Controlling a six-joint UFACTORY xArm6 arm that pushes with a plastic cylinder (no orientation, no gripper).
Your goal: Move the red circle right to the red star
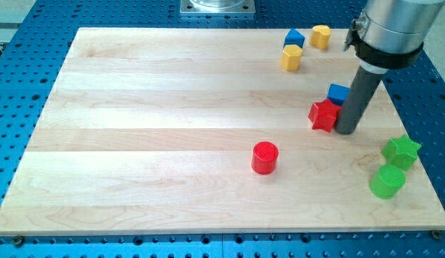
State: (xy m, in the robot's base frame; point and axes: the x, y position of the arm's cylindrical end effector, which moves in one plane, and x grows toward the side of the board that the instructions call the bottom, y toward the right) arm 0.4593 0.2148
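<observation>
The red circle [265, 158] lies on the wooden board, a little right of its middle and toward the view's bottom. The red star [324, 115] lies up and to the right of it, well apart. A blue block [338, 93] sits just behind the star, touching or nearly touching it. My tip [346, 132] stands just right of the red star, close beside it and below the blue block. The red circle is far to the tip's lower left.
A green star [402, 151] and a green circle [388, 181] lie near the board's right edge. A blue block [294, 38] and two yellow blocks [320, 36] [292, 58] lie at the view's top right. The board [150, 129] rests on a blue perforated table.
</observation>
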